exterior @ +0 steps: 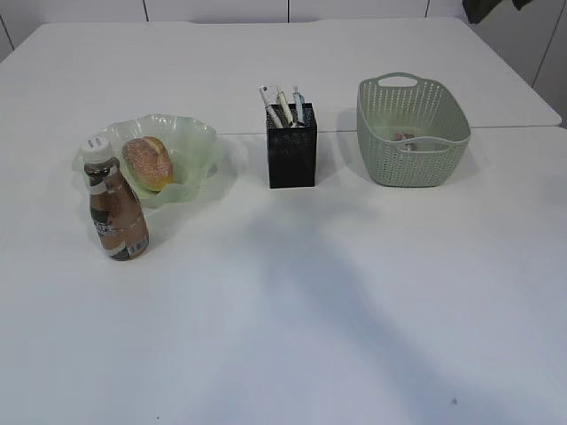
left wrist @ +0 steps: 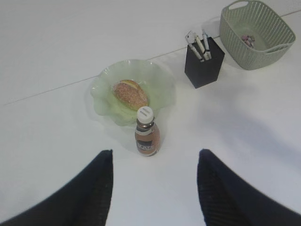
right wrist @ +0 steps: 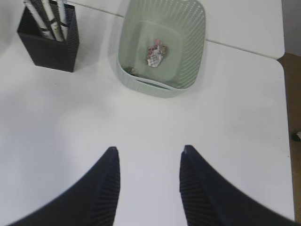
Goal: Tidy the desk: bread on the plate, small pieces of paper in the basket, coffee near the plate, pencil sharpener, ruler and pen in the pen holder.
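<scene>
The bread [exterior: 148, 162] lies on the pale green plate [exterior: 197, 142]; both show in the left wrist view, bread [left wrist: 130, 93] and plate [left wrist: 160, 84]. The coffee bottle [exterior: 116, 203] stands upright beside the plate, also in the left wrist view [left wrist: 146, 132]. The black pen holder [exterior: 291, 150] holds pens and a ruler [exterior: 283, 104]; it also shows in the wrist views [left wrist: 203, 65] [right wrist: 48, 33]. The green basket [exterior: 413, 133] holds crumpled paper [right wrist: 154, 54]. My left gripper [left wrist: 154, 155] and right gripper [right wrist: 149, 150] are open and empty, high above the table. Only the tip of one shows in the exterior view.
The white table [exterior: 337, 301] has a seam running behind the plate and holder. Its right edge [right wrist: 287, 117] shows in the right wrist view, with floor beyond.
</scene>
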Robot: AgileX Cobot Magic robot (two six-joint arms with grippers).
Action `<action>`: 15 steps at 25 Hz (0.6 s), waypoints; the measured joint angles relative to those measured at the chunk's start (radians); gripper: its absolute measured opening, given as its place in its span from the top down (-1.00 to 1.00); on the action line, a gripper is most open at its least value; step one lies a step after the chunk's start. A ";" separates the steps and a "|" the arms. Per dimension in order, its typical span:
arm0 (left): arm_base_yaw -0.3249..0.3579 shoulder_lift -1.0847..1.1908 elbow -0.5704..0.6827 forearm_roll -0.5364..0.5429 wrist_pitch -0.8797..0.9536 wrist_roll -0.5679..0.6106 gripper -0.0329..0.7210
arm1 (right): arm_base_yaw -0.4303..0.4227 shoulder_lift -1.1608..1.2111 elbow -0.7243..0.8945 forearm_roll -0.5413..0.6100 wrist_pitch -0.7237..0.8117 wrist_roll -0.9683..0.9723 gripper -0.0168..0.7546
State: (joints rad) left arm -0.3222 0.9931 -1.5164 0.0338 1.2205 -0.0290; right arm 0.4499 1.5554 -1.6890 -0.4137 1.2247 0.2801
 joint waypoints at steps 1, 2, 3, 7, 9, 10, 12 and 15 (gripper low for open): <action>0.000 -0.022 -0.002 0.000 0.005 0.000 -0.16 | 0.000 0.000 0.000 0.000 0.000 0.000 0.07; 0.000 -0.042 -0.002 0.000 0.014 0.000 -0.16 | 0.003 -0.021 0.000 0.023 0.000 -0.002 0.07; 0.000 -0.056 -0.002 0.000 0.023 0.000 -0.16 | 0.004 -0.045 0.000 0.046 0.002 -0.004 0.07; 0.000 -0.109 -0.004 0.000 0.037 0.000 -0.16 | 0.004 -0.120 0.000 0.071 0.003 -0.011 0.07; 0.000 -0.124 -0.004 0.000 0.040 0.000 -0.16 | 0.004 -0.186 0.000 0.081 -0.016 -0.037 0.07; 0.000 -0.129 -0.004 0.000 0.044 0.000 -0.16 | 0.004 -0.192 0.000 0.083 -0.019 -0.042 0.07; 0.000 -0.135 -0.004 0.000 0.046 0.000 -0.16 | 0.004 -0.277 0.000 0.089 -0.045 -0.073 0.07; 0.000 -0.144 -0.004 0.000 0.046 0.000 -0.16 | 0.004 -0.357 0.017 0.089 -0.079 -0.089 0.07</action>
State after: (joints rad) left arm -0.3222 0.8486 -1.5202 0.0338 1.2666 -0.0290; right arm 0.4542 1.1988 -1.6715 -0.3245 1.1453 0.1913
